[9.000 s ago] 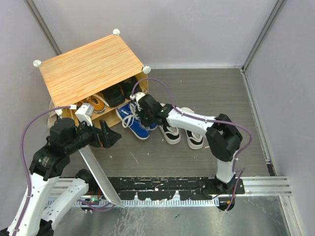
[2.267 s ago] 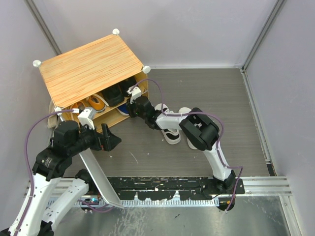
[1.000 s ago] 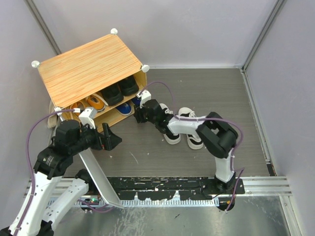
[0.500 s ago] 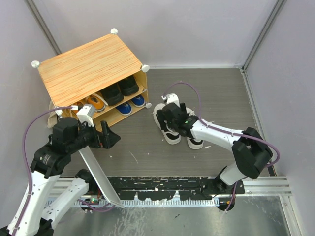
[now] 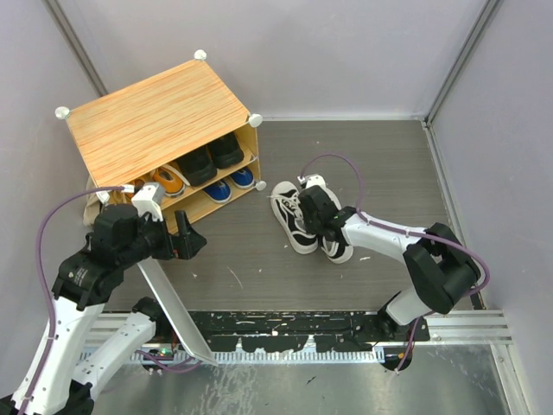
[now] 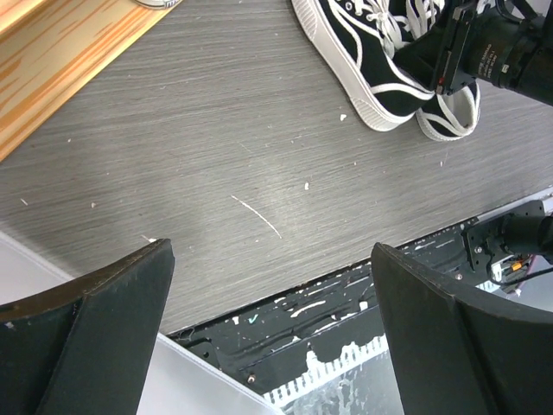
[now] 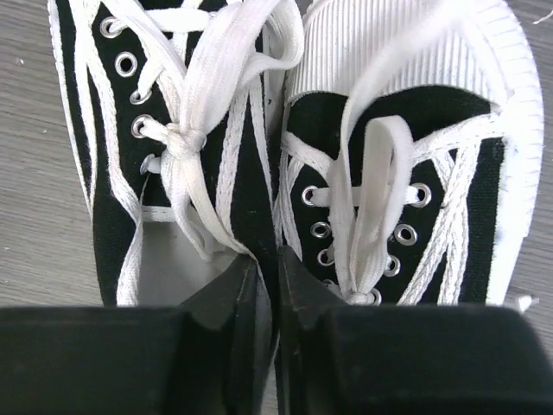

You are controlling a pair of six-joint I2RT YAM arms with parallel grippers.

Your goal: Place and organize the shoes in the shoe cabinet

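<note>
From above, the black-and-white lace-up sneakers [image 5: 295,226] lie side by side on the grey floor, close to the boxy shoe cabinet with the striped orange-brown wood-grain top [image 5: 155,117]. The right gripper [image 5: 318,212] sits over their middles. In the cabinet, black sneakers [image 5: 207,158] and orange sneakers [image 5: 164,181] fill the upper shelf, and blue sneakers [image 5: 229,186] take part of the lower one. The free room seems to be on the lower shelf, so the pair should go in there toes first, kept low and level.

The left wrist view shows the left gripper [image 6: 272,251] with its fingers wide apart and nothing between them, above bare floor.

The right wrist view shows one finger in the left shoe's opening and the other between the shoes, nearly together and apparently pinching the left shoe's inner collar. Lift slowly, because the loose white laces [image 7: 216,95] could snag.
</note>
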